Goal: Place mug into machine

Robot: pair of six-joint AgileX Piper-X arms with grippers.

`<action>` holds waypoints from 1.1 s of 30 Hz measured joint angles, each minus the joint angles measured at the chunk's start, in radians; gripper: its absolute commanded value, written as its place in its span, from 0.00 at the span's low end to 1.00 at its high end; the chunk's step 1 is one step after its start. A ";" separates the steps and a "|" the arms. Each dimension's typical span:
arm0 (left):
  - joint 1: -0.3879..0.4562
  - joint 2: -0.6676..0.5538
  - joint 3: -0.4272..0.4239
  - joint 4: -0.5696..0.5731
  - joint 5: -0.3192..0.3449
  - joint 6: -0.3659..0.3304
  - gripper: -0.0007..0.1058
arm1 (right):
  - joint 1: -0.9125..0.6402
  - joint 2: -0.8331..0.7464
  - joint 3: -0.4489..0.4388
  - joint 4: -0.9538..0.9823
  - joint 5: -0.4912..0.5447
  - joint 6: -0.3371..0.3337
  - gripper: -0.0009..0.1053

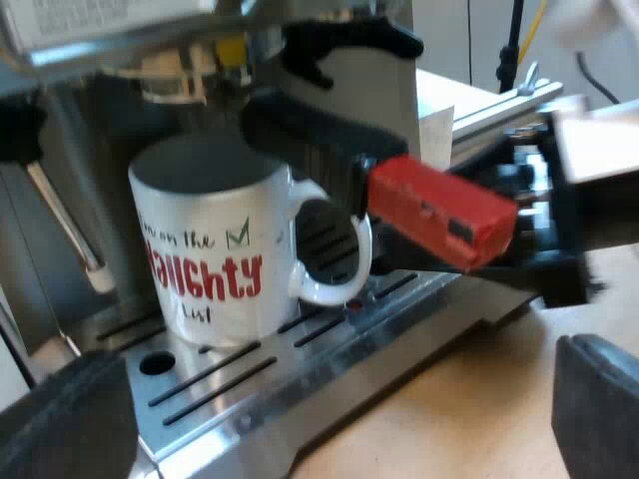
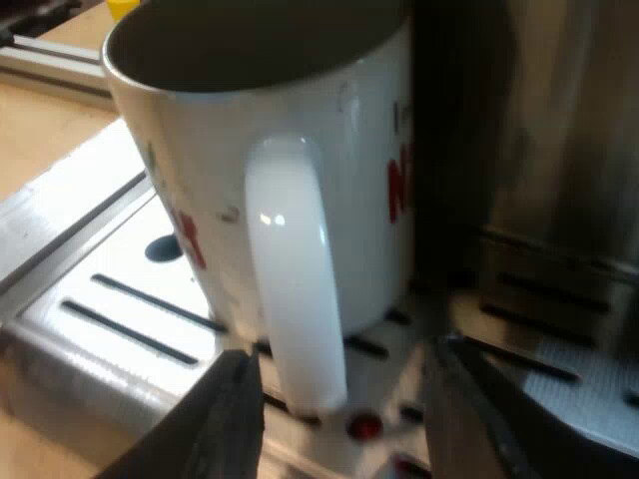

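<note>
Fingers [image 1: 70,424] of the left gripper [image 1: 334,409] spread wide and released, clasping nothing; hovers low over the wooden table [image 1: 449,399], just off the drip tray [image 1: 250,384], facing the espresso machine [image 1: 90,25]. Ahead, mug [image 1: 210,249] upright on the slotted tray, white with red and dark lettering, directly beneath the metal holder [image 1: 175,85] locked into the machine's front. Dark handle [image 1: 310,140] of that holder jutting out above the mug's rim, red end [image 1: 439,212] hanging beside the mug's own white loop [image 1: 361,261], apart from it. Steam wand [image 1: 60,215] slanting down beside the mug, on the side away from the loop, not touching. Round hole [image 1: 157,362] in the tray near the mug's foot. Over to the right gripper [image 2: 339,364]: likewise unclenched, a black finger on each side of the loop's lower end, grasping nothing. One finger close against the loop, contact impossible to judge; the other clearly apart, with bare tray between. Mug seen here from its loop side, standing flat on the tray, close to the machine's steel front. Small red spot [image 2: 364,426] on the tray just below the loop's foot, between the two fingers.
</note>
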 measured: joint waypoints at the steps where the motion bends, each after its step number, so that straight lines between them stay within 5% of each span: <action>1: 0.000 0.000 -0.007 0.003 -0.002 0.000 0.80 | 0.002 -0.029 0.011 0.024 0.001 0.000 0.40; 6: 0.000 0.000 -0.122 0.106 -0.003 0.000 0.80 | 0.048 -0.212 0.040 0.217 0.001 0.005 0.32; 12: 0.000 -0.002 -0.232 0.217 -0.003 0.000 0.80 | 0.117 -0.384 0.040 0.364 0.003 0.005 0.01; 19: 0.000 -0.004 -0.381 0.358 -0.003 0.000 0.80 | 0.267 -0.554 0.040 0.414 0.179 0.005 0.01; 24: 0.000 -0.004 -0.458 0.395 -0.003 0.000 0.80 | 0.422 -0.572 0.017 0.421 0.408 0.005 0.01; 33: 0.000 -0.004 -0.461 0.396 -0.003 0.000 0.80 | 0.483 -0.440 -0.116 0.421 0.544 0.005 0.01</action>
